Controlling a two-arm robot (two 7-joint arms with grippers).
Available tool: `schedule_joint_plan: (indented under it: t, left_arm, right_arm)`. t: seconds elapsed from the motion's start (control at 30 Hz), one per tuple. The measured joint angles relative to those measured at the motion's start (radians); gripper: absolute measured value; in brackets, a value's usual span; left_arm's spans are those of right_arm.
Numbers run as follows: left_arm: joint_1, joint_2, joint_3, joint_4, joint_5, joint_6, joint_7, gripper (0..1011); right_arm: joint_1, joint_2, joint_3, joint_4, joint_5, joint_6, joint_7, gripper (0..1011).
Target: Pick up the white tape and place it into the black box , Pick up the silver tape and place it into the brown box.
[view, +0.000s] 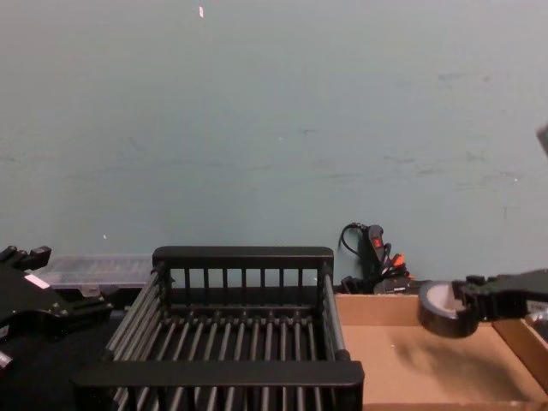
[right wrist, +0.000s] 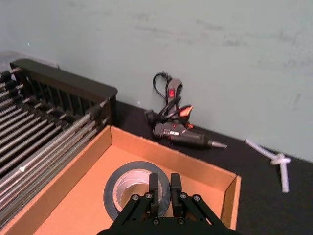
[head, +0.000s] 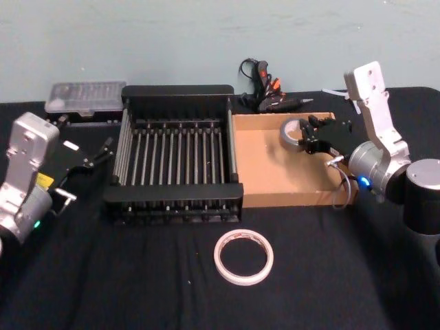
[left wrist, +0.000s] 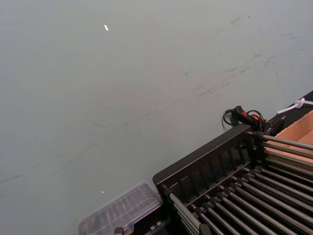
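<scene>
the right gripper (head: 307, 135) is reaching over the far part of the brown box (head: 268, 180). its two fingers (right wrist: 154, 188) are pinching the edge of the silver tape (head: 293, 131), and they are almost closed on it. in the chest view the silver tape (view: 443, 310) is hanging up in the air, above the floor of the brown box (view: 402, 364), with the right gripper (view: 479, 301) coming in from the right side. in the right wrist view the roll (right wrist: 136, 192) is sitting right in front of the fingers, over the brown floor.

the white tape (head: 243, 256) is lying flat on the black table (head: 137, 282), just in front of the two boxes and near where they are meeting. nothing is touching it.

the black box (head: 177, 159) is standing just left of the brown box, side by side.

the left gripper (head: 96, 159) is waiting at the left of the black box, away from both tapes. its jaws are wide open and are holding nothing.

a black and red tool (head: 269, 93) is lying behind the brown box.
</scene>
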Motion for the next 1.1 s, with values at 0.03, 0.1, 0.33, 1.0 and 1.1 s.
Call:
schedule_joint_plan:
  t: [0.03,0.1,0.33,1.0,1.1]
  left_arm:
    - [0.000,0.000,0.000,0.000,0.000,0.000,0.000,1001]
    - [0.000,0.000,0.000,0.000,0.000,0.000,0.000,1001]
    - [0.000,0.000,0.000,0.000,0.000,0.000,0.000,1001]
    - [0.000,0.000,0.000,0.000,0.000,0.000,0.000,1001]
    - [0.000,0.000,0.000,0.000,0.000,0.000,0.000,1001]
  right_arm:
    - [0.002,-0.003,0.000,0.006,-0.001,0.003,0.001,146]
    - [0.007,-0.009,-0.001,0.021,-0.005,0.010,0.005,145]
    - [0.015,-0.022,0.000,0.049,-0.012,0.026,0.018,145]
    - [0.016,-0.025,-0.004,0.057,-0.015,0.035,0.053,145]
    - [0.016,-0.025,-0.003,0.056,-0.015,0.035,0.052,145]
